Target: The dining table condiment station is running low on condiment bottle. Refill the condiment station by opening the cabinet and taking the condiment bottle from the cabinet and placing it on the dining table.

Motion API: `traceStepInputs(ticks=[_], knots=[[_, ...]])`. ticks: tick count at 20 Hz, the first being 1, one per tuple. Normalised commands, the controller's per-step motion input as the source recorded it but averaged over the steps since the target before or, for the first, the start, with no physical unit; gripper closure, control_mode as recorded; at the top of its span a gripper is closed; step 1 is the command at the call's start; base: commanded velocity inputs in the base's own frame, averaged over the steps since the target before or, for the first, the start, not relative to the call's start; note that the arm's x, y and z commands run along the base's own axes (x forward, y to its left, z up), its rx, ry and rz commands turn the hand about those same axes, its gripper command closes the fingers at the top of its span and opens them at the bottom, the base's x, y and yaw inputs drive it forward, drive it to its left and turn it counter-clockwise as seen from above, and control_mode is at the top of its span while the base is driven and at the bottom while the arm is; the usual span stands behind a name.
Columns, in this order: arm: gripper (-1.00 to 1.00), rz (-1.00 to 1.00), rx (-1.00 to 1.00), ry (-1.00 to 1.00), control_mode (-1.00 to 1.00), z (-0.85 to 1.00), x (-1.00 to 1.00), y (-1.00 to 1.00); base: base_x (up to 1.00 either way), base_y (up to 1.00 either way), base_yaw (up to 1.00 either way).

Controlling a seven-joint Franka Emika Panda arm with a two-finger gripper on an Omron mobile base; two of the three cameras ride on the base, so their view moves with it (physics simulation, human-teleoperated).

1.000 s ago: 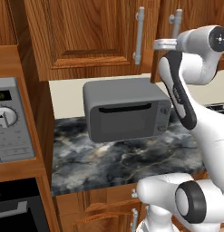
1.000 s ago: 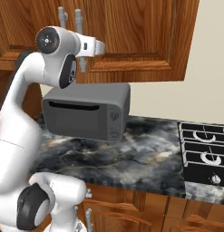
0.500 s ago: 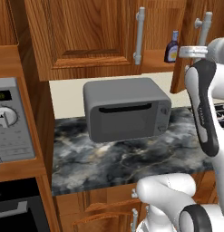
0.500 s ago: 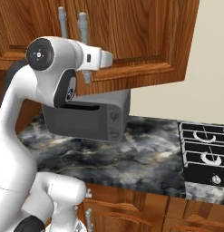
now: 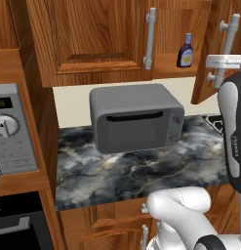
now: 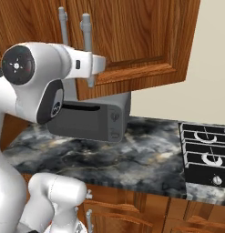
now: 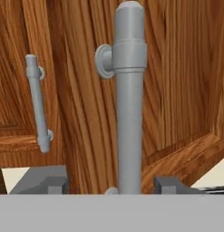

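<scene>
The cabinet's right door (image 6: 141,41) stands swung open towards me. Inside on the shelf stands the condiment bottle (image 5: 185,50), dark brown with a blue cap, upright. My gripper (image 7: 112,186) sits at that door's vertical silver bar handle (image 7: 129,113). Its fingertips (image 7: 170,185) stand on either side of the bar with gaps, so the gripper is open around the handle without pinching it. From the bases, the gripper (image 5: 223,61) (image 6: 93,63) shows at mid-height of the handle (image 6: 86,43). The dining table is out of view.
A grey microwave (image 5: 136,122) sits on the marbled worktop (image 5: 141,171) below the cabinet. The left cabinet door (image 5: 92,39) is shut. An oven panel (image 5: 12,132) stands at the left, a black hob (image 6: 207,154) at the right.
The right cabinet door has swung partly open, uncovering the bottle on the shelf. My hand moved out with the handle, and its fingers have now parted from the bar.
</scene>
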Motion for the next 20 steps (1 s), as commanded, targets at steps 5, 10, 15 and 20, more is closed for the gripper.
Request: traceStepInputs(ticks=[5,10,15,20], knots=[[-1.00,0.12,-0.13,0.03,-1.00,0.11,-0.17,0.78,0.00,0.00,0.00],[-1.00,0.05,-0.25,0.21,-1.00,0.00,0.00,0.82,0.00,0.00,0.00],[-1.00,0.00,-0.37,0.14,-1.00,-0.12,0.13,0.18,0.00,0.00,0.00],[-1.00,0.00,-0.37,0.00,-1.00,-0.38,0.18,0.00,0.00,0.00,0.00]])
